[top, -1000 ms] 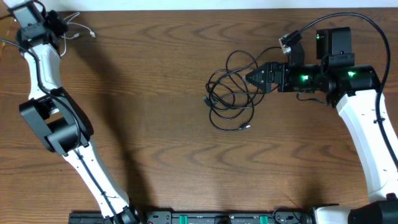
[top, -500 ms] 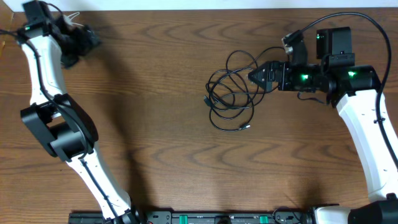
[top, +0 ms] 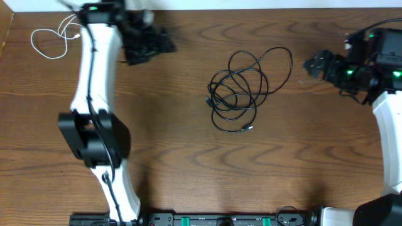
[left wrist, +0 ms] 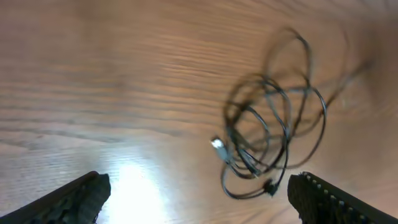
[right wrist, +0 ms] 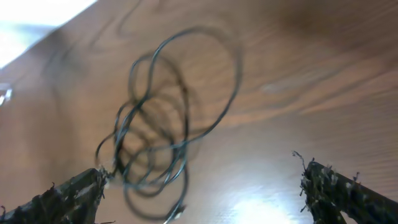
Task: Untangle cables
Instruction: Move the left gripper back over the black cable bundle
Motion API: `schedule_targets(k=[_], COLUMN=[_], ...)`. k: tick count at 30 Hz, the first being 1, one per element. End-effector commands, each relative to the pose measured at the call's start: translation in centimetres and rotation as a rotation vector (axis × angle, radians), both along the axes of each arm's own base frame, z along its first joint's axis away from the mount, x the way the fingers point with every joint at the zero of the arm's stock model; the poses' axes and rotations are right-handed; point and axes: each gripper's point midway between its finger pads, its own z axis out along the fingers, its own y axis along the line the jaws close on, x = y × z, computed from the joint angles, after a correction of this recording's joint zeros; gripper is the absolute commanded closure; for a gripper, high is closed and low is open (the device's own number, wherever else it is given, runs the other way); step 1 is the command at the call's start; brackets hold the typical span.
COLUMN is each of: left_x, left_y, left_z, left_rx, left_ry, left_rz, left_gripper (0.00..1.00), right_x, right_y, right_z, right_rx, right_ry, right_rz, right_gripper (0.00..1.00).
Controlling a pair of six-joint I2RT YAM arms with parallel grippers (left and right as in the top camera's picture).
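The tangle of black cables point(top: 240, 94) lies mid-surface point(top: 182, 169), its long axis running from a wide loop point(top: 290, 66) on the right arm's side to a plug end point(top: 249, 129) towards the robot's base. The white cable point(top: 53, 43) lies well apart from the tangle, beyond the left arm point(top: 94, 81). The right claw point(top: 312, 64), spread wide and empty, sits just beside that loop, while the left claw point(top: 154, 45), equally wide and empty, is farther off on the tangle's opposite side, so the right looks better placed to reach in.
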Motion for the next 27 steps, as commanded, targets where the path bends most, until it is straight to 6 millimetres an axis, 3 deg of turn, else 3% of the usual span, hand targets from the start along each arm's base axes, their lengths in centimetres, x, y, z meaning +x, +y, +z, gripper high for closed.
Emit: schedule_targets(k=[1,8,11,18,21,27], left_x=[-0.8,-1.7,-1.3,2.2,3.6,4.8], left_y=[-0.3,-5.7,-9.9,-18.1,-21.0,-25.4], left_z=[1.1,-0.6,-0.5,0.1,-1.0,-5.2], left_rx=[0.212,0.234,0.196,0.154,0.132,0.108], left_ry=[-0.060,-0.030,-0.145,-0.421,-0.487,-0.532], left_rz=[-0.021,-0.083,-0.301,-0.445,-0.469,-0.515], left_gripper=[0.02,0.01,0.00,0.02,0.02,0.02], right_x=[0.4,-0.3,-0.6,-1.0,-1.4,-1.9], right_y=[-1.2,0.0,0.4,0.6,0.6,0.7], right_z=[0.1,-1.7,-1.9,-2.2,-2.4,-2.7], right_rx=[-0.050,-0.032,-0.030,-0.026,-0.023,-0.018], right_ry=[-0.020,0.052,0.067,0.085,0.104,0.130], right_rz=[0.003,0.045,0.054,0.059,0.059,0.060], right_gripper=[0.01,0.01,0.01,0.01,0.01,0.01])
